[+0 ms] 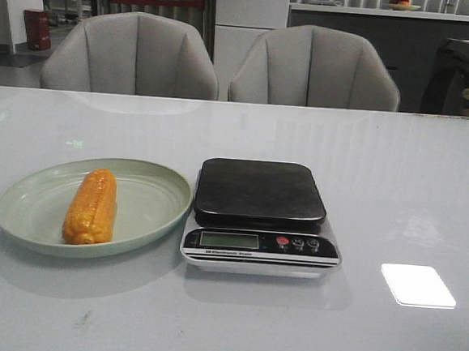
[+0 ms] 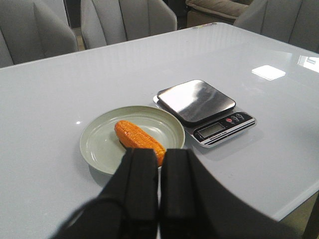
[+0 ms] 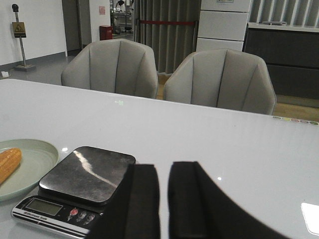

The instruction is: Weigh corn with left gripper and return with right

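Note:
The corn (image 1: 91, 206) is an orange-yellow cob lying lengthwise on a pale green plate (image 1: 158, 192) at the left of the table. A kitchen scale (image 1: 259, 192) with a bare dark platform stands just right of the plate. Neither gripper shows in the front view. In the left wrist view my left gripper (image 2: 159, 152) is held high and back from the plate (image 2: 97, 145), its fingers almost touching and empty, with the corn (image 2: 135, 137) beyond the tips. In the right wrist view my right gripper (image 3: 164, 167) hovers beside the scale (image 3: 87, 174), fingers a narrow slit apart, empty.
Two grey chairs (image 1: 134, 54) stand behind the far table edge. The scale's display and buttons (image 1: 294, 244) face the near edge. A flat white square lies on the white tabletop at the right.

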`<act>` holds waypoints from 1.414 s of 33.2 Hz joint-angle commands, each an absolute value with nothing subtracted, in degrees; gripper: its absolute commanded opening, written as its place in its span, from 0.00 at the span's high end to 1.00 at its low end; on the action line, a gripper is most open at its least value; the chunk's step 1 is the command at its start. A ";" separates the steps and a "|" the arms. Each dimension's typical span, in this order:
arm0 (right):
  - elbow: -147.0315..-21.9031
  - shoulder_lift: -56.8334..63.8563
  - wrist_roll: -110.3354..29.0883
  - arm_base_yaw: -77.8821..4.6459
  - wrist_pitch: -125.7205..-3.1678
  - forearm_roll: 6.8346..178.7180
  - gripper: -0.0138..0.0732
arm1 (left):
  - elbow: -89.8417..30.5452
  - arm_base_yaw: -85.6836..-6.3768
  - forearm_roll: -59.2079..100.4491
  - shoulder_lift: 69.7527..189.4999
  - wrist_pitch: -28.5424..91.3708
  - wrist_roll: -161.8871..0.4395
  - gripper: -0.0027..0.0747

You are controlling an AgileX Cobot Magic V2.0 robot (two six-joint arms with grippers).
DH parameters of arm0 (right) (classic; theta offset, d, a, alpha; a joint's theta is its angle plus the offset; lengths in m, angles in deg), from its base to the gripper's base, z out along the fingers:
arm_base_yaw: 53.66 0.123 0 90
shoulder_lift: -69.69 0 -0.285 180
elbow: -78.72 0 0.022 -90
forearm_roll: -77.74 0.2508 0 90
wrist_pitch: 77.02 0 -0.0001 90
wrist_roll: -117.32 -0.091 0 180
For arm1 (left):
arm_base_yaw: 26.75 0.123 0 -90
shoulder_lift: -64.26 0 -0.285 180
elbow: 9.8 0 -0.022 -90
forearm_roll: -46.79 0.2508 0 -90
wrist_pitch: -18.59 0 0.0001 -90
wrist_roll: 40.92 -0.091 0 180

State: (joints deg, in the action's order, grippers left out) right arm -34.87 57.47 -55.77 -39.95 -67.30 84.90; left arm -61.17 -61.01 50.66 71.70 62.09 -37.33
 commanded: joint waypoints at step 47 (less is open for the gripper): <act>-36.34 56.84 -55.09 -40.26 -71.47 84.99 0.66 | -85.26 -29.17 53.02 70.46 19.58 -37.28 0.81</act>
State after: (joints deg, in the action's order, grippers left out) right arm -34.87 57.47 -55.77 -39.95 -67.30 84.90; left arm -85.40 -31.24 53.13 71.70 24.93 -37.33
